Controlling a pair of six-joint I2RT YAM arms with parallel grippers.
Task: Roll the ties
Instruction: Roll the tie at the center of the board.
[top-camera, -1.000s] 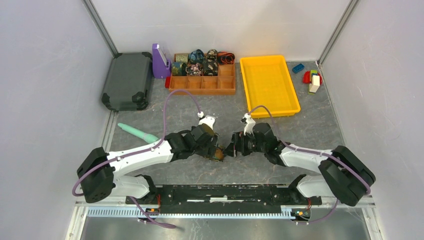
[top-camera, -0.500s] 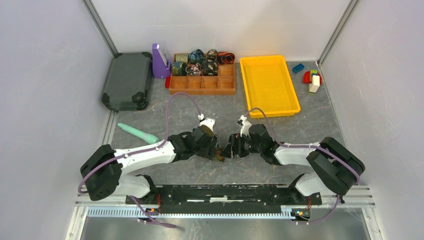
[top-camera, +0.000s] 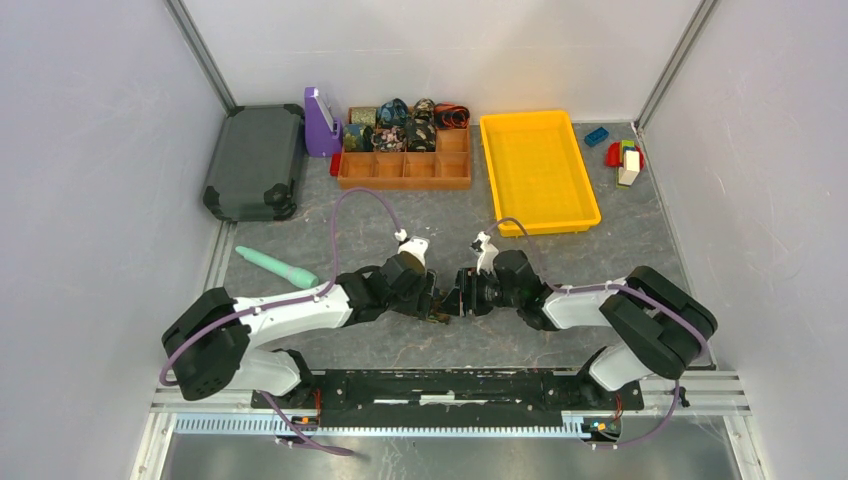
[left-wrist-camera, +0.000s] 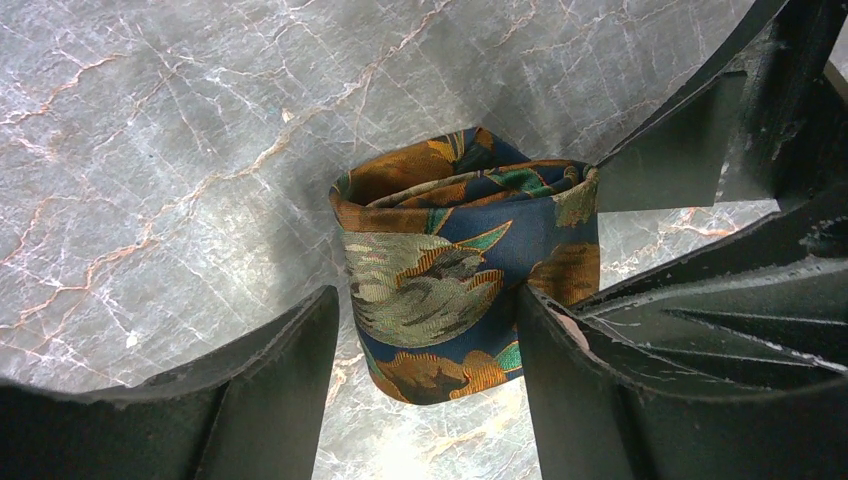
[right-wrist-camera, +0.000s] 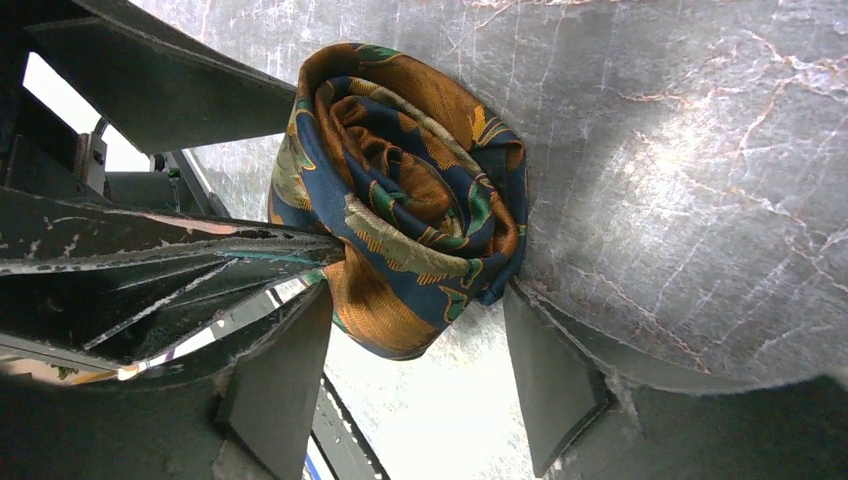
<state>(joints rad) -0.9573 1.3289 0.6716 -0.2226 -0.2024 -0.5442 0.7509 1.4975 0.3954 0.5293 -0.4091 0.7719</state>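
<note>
Here: tie (left-wrist-camera: 450, 260) between left claw (left-wrist-camera: 425, 300) and right claw (right-wrist-camera: 417, 295), both open.

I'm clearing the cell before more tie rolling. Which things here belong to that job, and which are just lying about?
Job: coiled navy-and-orange leaf-print fabric tie; rolled patterned ties in the brown compartment box.
Lying about: teal-green tapered stick; yellow plastic tray; dark grey hard case; purple plastic stand; small coloured toy blocks.
</note>
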